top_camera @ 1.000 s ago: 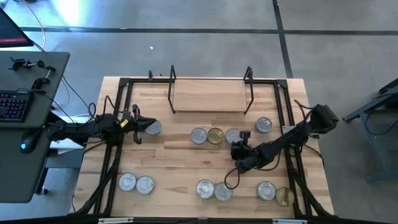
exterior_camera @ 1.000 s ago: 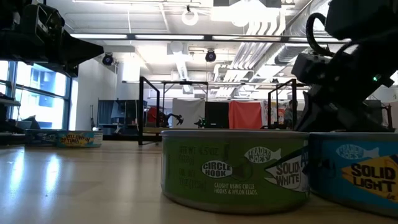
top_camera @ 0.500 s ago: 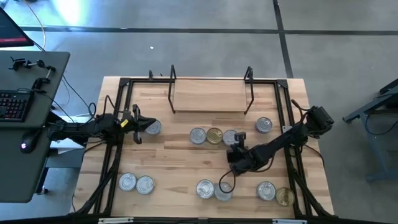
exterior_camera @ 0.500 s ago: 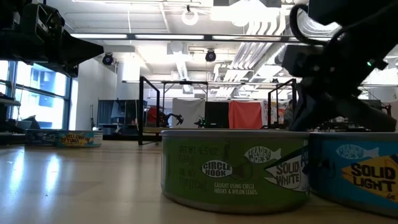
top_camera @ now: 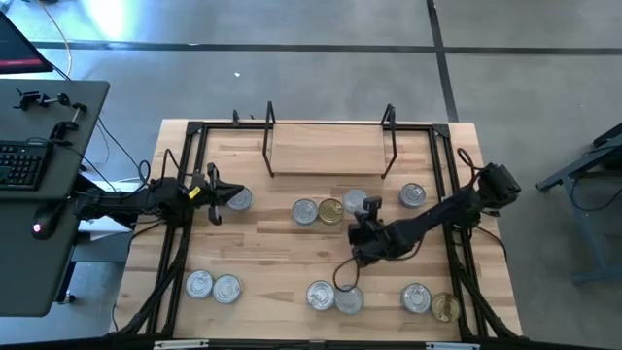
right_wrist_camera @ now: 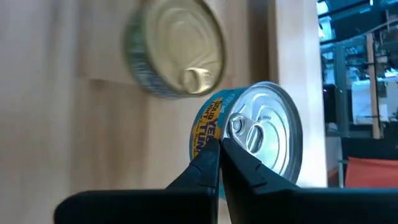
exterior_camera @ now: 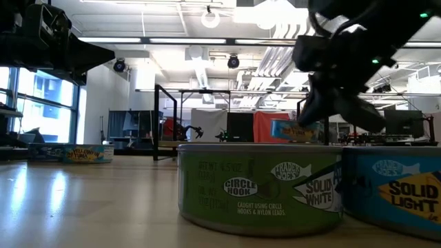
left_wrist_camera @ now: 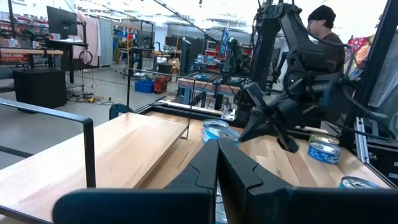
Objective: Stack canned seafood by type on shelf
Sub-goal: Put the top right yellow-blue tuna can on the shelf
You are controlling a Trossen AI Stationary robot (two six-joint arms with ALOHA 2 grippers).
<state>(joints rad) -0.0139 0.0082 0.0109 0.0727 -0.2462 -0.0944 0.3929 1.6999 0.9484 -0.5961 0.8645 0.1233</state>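
Note:
A row of tins lies before the shelf (top_camera: 330,148): a silver-lidded one (top_camera: 305,211), a gold-lidded one (top_camera: 330,210), and a blue-labelled tin (top_camera: 355,202) that my right gripper (right_wrist_camera: 219,146) is shut on. The low view shows this tin (exterior_camera: 295,129) above the tabletop. More canned seafood lies along the near edge (top_camera: 321,294) and at the right (top_camera: 412,194). My left gripper (top_camera: 212,194) waits shut at the table's left, beside another tin (top_camera: 237,199). The shelf board is bare. My right gripper pinches the blue-labelled tin by its rim (right_wrist_camera: 212,132), where the silver lid meets the label wall, close to the pull tab. The fingers (right_wrist_camera: 202,168) slant downward from the table's near right. The tin is lifted clear of the table.
Close to the low camera stand a green-labelled tin (exterior_camera: 258,186) and a blue one (exterior_camera: 396,196). Pairs of tins lie at the near left (top_camera: 212,286) and near right (top_camera: 430,301). The black table frame (top_camera: 442,175) runs along the sides. A person (left_wrist_camera: 323,18) shows beyond the table.
My right gripper has risen and moved toward the table's far left, taking the blue-labelled tin up off the table from its place beside the gold-lidded tin. The other two tins of the row have shifted a little to the left; the rest lie as before.

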